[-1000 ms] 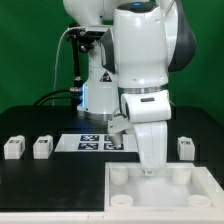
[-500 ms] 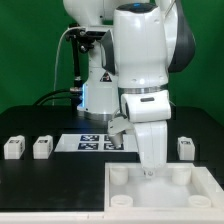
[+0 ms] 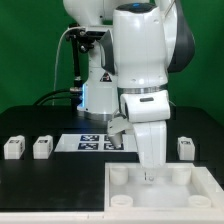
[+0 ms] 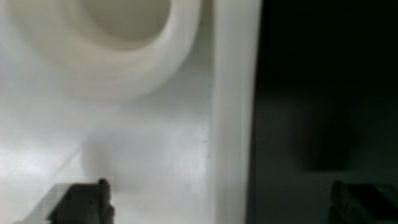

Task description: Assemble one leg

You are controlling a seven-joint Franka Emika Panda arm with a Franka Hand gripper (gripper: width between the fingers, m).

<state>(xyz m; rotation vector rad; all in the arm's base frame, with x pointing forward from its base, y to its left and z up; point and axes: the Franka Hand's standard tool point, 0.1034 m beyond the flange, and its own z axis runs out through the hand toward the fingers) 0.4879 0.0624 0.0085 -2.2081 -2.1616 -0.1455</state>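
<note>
Over the last second my fingers opened wide, and my hand [image 3: 150, 176] has stayed at the same height over the white panel [image 3: 160, 203], near its far edge between two corner sockets. In the wrist view the fingertips [image 4: 75, 203] stand spread wide with only the panel, its rim and the black worktop between them, so I take the hand as released and empty, though that view is blurred. The leg [image 3: 185, 147] sits untouched on the worktop [image 3: 40, 190] at the exterior view's right, two other legs [image 3: 12, 147] far left. No leg is fitted yet, I judge.
</note>
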